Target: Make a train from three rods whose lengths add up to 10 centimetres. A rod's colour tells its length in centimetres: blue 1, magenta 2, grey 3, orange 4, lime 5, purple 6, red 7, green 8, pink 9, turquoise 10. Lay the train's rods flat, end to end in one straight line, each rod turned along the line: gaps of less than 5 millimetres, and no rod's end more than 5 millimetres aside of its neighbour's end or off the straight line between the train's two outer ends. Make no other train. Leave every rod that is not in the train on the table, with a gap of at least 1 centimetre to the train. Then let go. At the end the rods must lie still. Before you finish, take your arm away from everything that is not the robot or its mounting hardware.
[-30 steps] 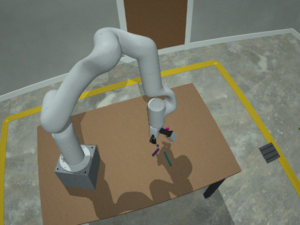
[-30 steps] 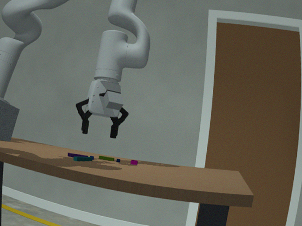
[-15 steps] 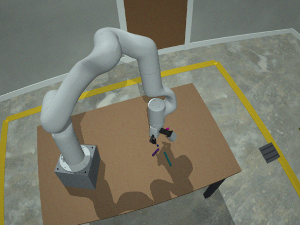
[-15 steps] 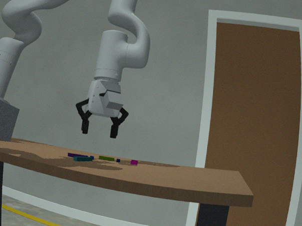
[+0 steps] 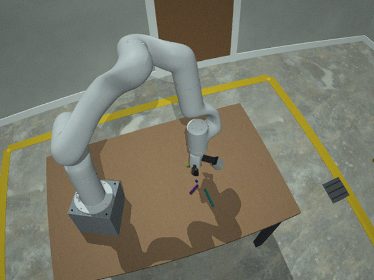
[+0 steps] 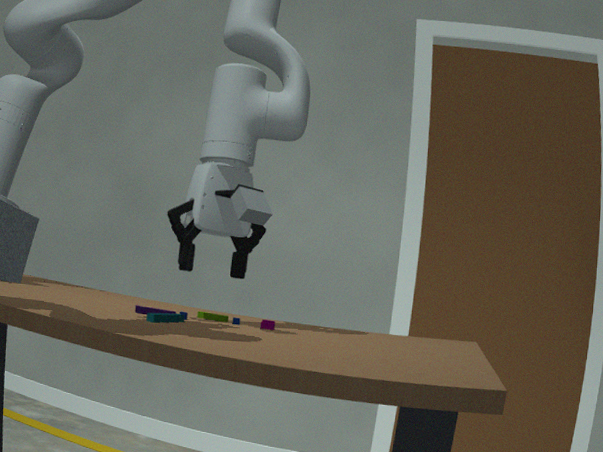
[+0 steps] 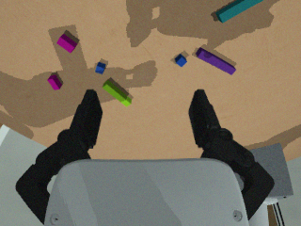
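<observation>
My gripper (image 6: 211, 272) (image 7: 145, 100) is open and empty, well above the table. In the wrist view the lime rod (image 7: 117, 92) (image 6: 212, 316) (image 5: 188, 165) lies flat just beyond the left fingertip, slanted. One blue rod (image 7: 100, 68) (image 6: 235, 320) lies near its far end. Two magenta rods (image 7: 67, 42) (image 7: 55, 82) lie further left, apart. Another blue rod (image 7: 181, 60) (image 5: 196, 181) lies close to the purple rod (image 7: 215, 60) (image 5: 193, 189) (image 6: 153, 310), with a gap. The turquoise rod (image 7: 239, 8) (image 5: 208, 197) (image 6: 165, 317) lies beyond the purple one. All lie separate; the arm hides the magenta rods in the top view.
The rods lie on the brown table (image 5: 151, 209) (image 6: 389, 356). The arm's grey base block (image 5: 97, 217) (image 6: 4, 241) stands at the table's left in the top view. Arm shadows fall across parts of the table and some rods.
</observation>
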Action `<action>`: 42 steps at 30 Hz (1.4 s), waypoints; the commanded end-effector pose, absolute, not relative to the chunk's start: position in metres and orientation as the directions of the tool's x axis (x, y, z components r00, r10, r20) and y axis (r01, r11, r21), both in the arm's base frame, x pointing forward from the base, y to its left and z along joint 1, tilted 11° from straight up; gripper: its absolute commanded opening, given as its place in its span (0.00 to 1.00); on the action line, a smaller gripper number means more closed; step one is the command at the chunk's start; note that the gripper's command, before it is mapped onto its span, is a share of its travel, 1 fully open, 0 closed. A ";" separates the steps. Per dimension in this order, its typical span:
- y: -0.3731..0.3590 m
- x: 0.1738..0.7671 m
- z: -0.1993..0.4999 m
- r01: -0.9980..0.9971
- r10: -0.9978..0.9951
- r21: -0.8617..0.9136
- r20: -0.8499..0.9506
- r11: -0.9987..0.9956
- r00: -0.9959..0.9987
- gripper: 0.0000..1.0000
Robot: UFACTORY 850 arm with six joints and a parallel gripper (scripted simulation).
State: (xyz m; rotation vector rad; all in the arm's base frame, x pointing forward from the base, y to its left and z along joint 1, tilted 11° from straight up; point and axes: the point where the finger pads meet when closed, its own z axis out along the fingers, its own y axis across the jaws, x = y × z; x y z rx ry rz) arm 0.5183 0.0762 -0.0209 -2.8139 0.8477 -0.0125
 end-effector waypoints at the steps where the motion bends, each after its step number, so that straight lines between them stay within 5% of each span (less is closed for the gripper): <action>1: 0.093 0.536 -0.017 -0.399 -0.403 -0.203 -0.022 -0.894 0.915 1.00; 15: 0.141 0.577 -0.007 0.048 0.036 -0.180 0.068 -0.982 0.997 1.00; 42: 0.141 0.577 -0.007 0.053 0.041 -0.180 0.069 -0.982 0.997 1.00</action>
